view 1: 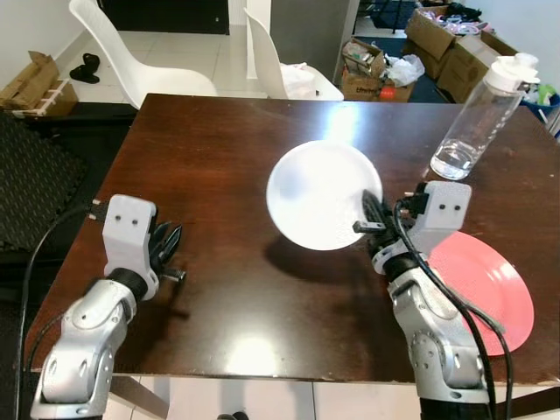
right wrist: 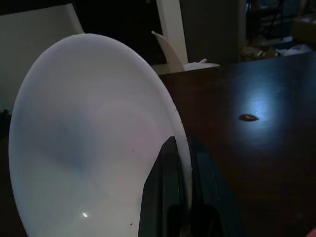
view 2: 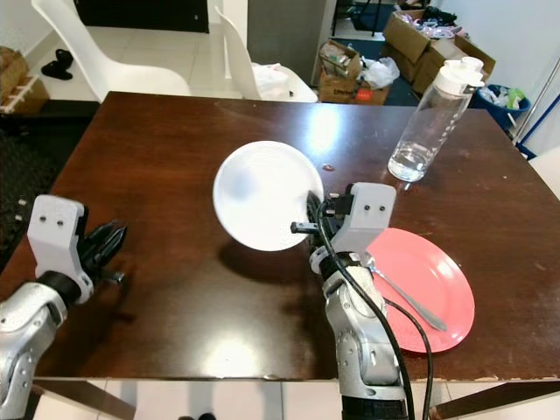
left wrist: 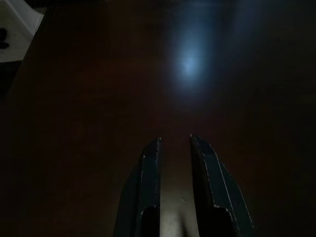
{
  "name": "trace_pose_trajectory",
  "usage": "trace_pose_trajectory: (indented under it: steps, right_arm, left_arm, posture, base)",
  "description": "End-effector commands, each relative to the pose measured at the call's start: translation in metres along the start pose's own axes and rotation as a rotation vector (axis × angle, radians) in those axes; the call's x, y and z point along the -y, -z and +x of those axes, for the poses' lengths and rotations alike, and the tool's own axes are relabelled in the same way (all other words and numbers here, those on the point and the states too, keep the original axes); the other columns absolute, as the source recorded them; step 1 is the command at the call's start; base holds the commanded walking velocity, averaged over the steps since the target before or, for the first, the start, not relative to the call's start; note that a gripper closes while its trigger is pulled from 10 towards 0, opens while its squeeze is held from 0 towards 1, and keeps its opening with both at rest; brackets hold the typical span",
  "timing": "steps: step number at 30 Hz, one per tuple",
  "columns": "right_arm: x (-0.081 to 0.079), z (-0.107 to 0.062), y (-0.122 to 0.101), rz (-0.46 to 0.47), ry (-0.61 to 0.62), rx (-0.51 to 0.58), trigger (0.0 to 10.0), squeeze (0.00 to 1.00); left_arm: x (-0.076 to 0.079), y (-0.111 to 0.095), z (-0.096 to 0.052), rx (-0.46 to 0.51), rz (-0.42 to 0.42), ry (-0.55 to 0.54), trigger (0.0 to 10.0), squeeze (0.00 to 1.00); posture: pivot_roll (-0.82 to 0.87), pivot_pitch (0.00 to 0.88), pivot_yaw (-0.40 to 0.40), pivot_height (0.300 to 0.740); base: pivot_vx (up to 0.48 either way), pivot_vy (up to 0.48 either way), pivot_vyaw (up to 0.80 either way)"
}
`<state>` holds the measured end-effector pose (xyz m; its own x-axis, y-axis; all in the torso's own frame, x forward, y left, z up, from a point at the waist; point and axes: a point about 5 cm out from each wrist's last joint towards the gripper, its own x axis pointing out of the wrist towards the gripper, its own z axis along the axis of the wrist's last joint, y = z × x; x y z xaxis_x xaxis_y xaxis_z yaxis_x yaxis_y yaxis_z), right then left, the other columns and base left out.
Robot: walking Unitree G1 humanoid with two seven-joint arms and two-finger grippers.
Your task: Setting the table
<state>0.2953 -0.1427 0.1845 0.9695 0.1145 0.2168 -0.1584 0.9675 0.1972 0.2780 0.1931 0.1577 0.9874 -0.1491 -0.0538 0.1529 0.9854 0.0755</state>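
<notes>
Dark wooden table [view 1: 219, 157] is largely bare at its middle. A white plate [view 1: 322, 194] is held tilted above it, its rim pinched by the right gripper [view 1: 374, 214]. Beside it a pink plate [view 1: 486, 284] is seen near the table's edge. The left gripper [view 1: 164, 245] is kept slightly parted, holding nothing.

Two white moulded chairs stand at the far edge of the surface, one [view 1: 131, 52] toward the left and another [view 1: 280, 61] near the middle, the latter with a crumpled white bag [view 1: 297, 79] on its seat. Behind them, open cardboard boxes [view 1: 455, 48] stuffed with clutter crowd the floor on the right. An open cardboard box [view 1: 35, 83] and a black shoe [view 1: 85, 67] lie on the pale tiles at far left.
</notes>
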Motion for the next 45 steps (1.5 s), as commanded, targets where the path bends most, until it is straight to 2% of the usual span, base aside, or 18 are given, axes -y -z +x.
trace_pose_trajectory:
  steps: [1,9,45]
  right_arm:
    - [-0.0011,-0.0018,0.0014,-0.013,0.007,0.01,10.0,0.0]
    - [-0.0045,0.0001,0.0036,-0.03,0.01,0.019,10.0,0.0]
    - [0.0033,0.0028,0.0067,-0.055,0.038,0.014,10.0,0.0]
  left_arm:
    - [0.0005,0.0011,-0.0036,-0.005,-0.001,-0.019,10.0,0.0]
    - [0.0054,0.0005,-0.006,0.008,-0.008,-0.018,10.0,0.0]
    - [0.0042,-0.0029,-0.0064,0.013,0.029,-0.022,10.0,0.0]
  posture:
    - [-0.02,0.069,0.045,0.74]
    - [-0.01,0.062,0.035,0.74]
    - [-0.01,0.071,0.041,0.74]
  base:
    - [0.0,0.0,0.0]
    - [-0.098,0.0,0.0]
    - [-0.336,0.0,0.0]
